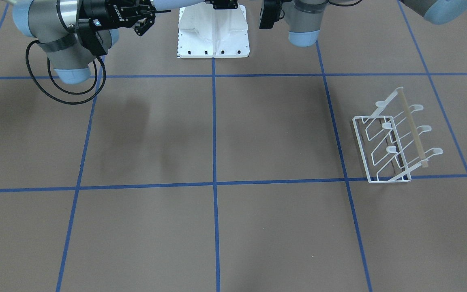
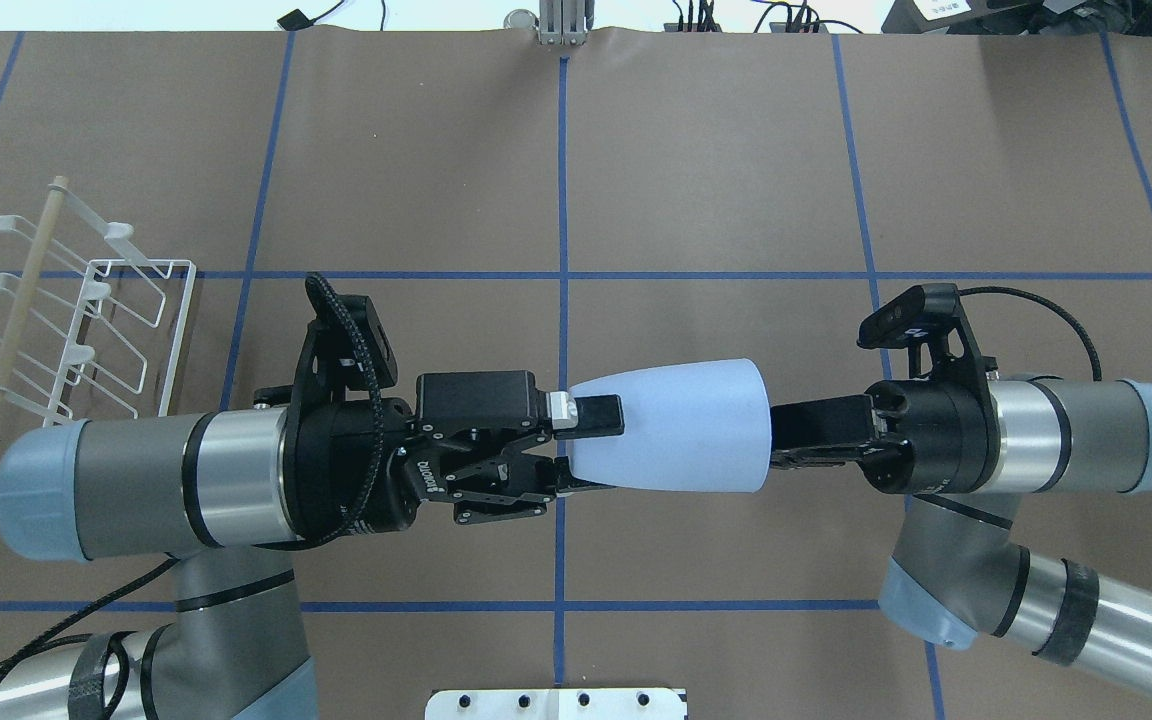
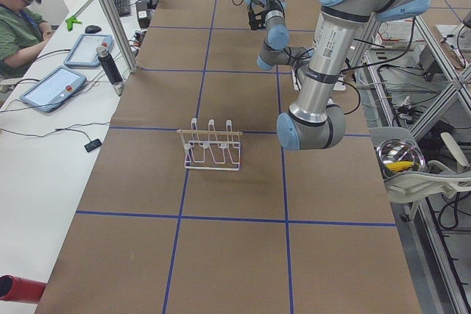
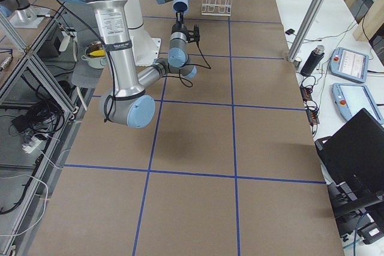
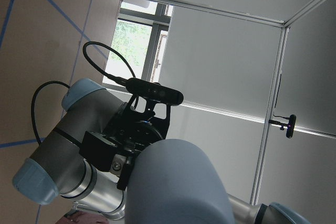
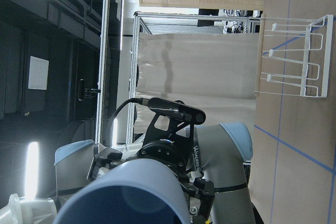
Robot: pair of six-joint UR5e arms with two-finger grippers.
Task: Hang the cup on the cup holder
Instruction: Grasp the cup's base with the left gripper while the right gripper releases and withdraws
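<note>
The pale blue-grey cup lies on its side in mid-air over the table's middle, between both grippers. My left gripper has its fingers open at the narrow base. My right gripper meets the wide rim from the other side and appears shut on it. The left wrist view shows the cup's base, and the right wrist view shows its open mouth. The white wire cup holder with its wooden rod stands on the table far to my left, with bare prongs. It also shows in the front view.
The white robot base plate sits at the table's near edge. Blue tape lines grid the brown table. An operator sits with tablets at a side desk beyond the far edge. A metal bowl rests off the table.
</note>
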